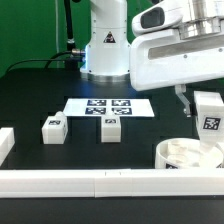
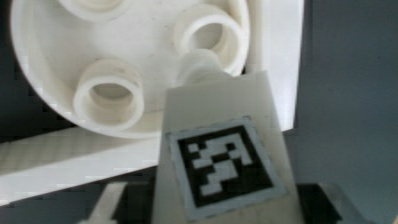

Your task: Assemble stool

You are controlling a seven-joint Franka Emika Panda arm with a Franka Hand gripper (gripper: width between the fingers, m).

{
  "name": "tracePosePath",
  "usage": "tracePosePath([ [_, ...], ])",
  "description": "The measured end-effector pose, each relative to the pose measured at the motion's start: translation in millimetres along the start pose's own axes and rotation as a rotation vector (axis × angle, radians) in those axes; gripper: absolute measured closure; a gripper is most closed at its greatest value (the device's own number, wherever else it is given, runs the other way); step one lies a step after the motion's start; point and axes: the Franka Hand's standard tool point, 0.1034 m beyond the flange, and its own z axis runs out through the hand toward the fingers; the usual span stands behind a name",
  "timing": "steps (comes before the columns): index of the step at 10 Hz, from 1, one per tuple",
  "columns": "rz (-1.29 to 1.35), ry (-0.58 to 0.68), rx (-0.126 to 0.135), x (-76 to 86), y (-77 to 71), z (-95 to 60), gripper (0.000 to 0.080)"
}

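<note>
My gripper [image 1: 206, 106] is shut on one white stool leg [image 1: 209, 116], which hangs upright with its black-and-white tag facing out. It hovers just above the round white seat [image 1: 188, 156] at the front right. In the wrist view the held leg [image 2: 222, 140] fills the middle between my gripper [image 2: 224, 206] jaws. The seat [image 2: 157, 55] lies beyond the leg's tip, its round sockets [image 2: 111, 92] open. Two more legs [image 1: 53, 127] [image 1: 110, 128] lie loose on the black table, left of centre.
The marker board [image 1: 108, 105] lies flat behind the two loose legs. A long white rail [image 1: 100, 182] runs along the table's front edge, and a short white block [image 1: 5, 144] stands at the exterior view's left. The robot base [image 1: 103, 45] rises at the back.
</note>
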Motion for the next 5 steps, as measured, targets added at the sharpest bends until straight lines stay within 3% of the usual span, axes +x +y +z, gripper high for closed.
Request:
tracePosePath([
  [5,-0.004,-0.003,0.003,-3.8,-4.4,1.0,0.0474],
])
